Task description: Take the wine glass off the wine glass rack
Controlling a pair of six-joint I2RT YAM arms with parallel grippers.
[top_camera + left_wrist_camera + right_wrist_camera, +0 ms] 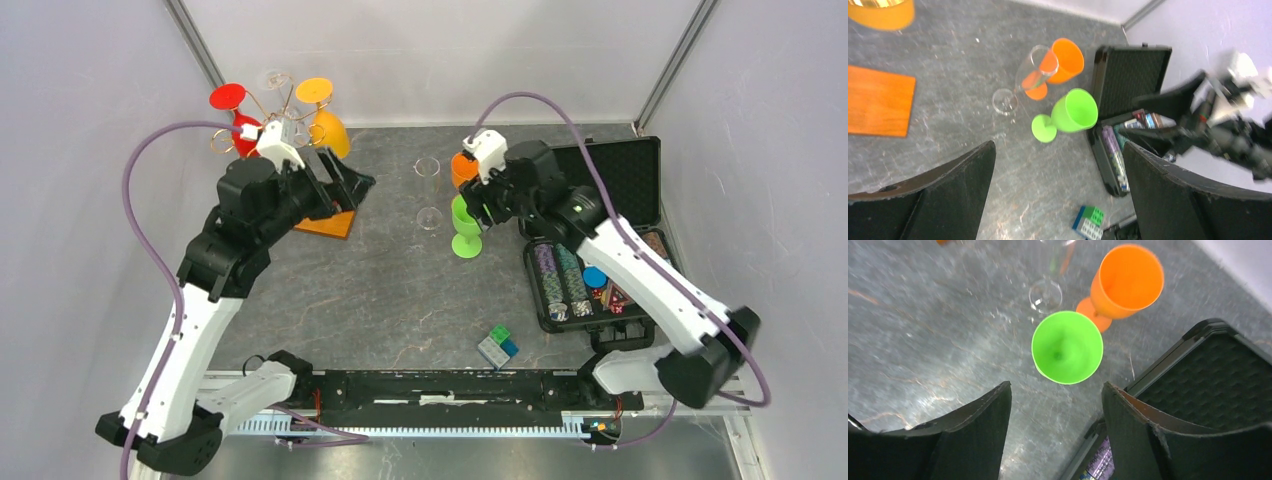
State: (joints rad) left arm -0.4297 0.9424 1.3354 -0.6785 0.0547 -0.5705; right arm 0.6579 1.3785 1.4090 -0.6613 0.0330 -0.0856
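The wine glass rack [282, 112] is a gold wire stand at the back left on an orange base [326, 224]. A red glass [243, 130], a yellow-orange glass [331, 133] and a clear glass [272, 78] hang on it upside down. My left gripper [350, 185] is open and empty just right of the rack, above its base. In the left wrist view, the left gripper [1058, 150] points across the table toward the glasses and the black case. My right gripper [478, 205] is open and empty over a green glass [465, 232]; in the right wrist view, the right gripper [1056, 387] hangs above that glass [1067, 347].
An orange glass [463, 168] and a clear glass [429, 215] stand by the green one on the table. An open black case [600, 250] with poker chips lies at the right. A small block [497, 345] lies near the front edge.
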